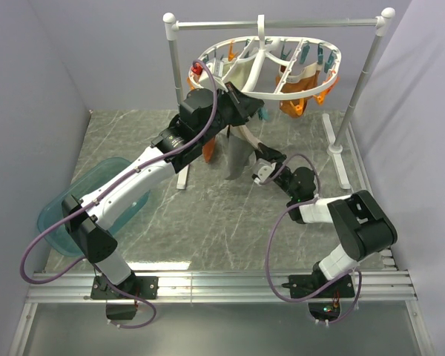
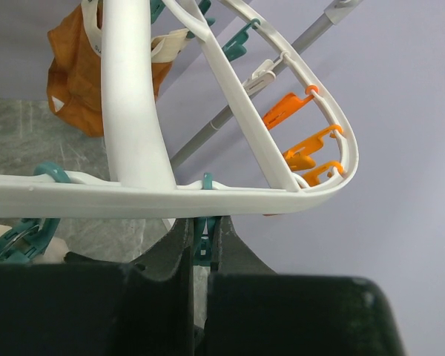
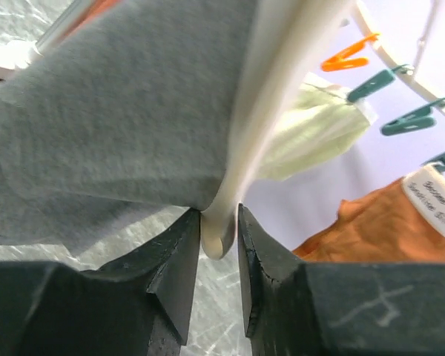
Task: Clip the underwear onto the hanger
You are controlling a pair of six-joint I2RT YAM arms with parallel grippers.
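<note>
The white oval hanger (image 1: 340, 63) with orange and teal pegs hangs by its hook from the rail. My left gripper (image 1: 245, 98) is raised to the hanger's near rim. In the left wrist view the left gripper (image 2: 202, 231) is shut on a teal peg (image 2: 202, 248) just under the white rim (image 2: 133, 196). The underwear (image 1: 237, 159) hangs below it, grey with a cream band. My right gripper (image 1: 259, 152) is closing on its right side. In the right wrist view the right gripper (image 3: 220, 222) is closing on the cream band (image 3: 230, 185), with the grey cloth (image 3: 119, 111) to the left.
A silver rail stand (image 1: 169, 18) with white knobs carries the hanger. Rust-orange garments (image 1: 293, 104) and a plain cream garment (image 1: 245, 74) are pegged on the hanger. A translucent blue tub (image 1: 67, 215) lies at the table's left. A metal rail runs along the near edge.
</note>
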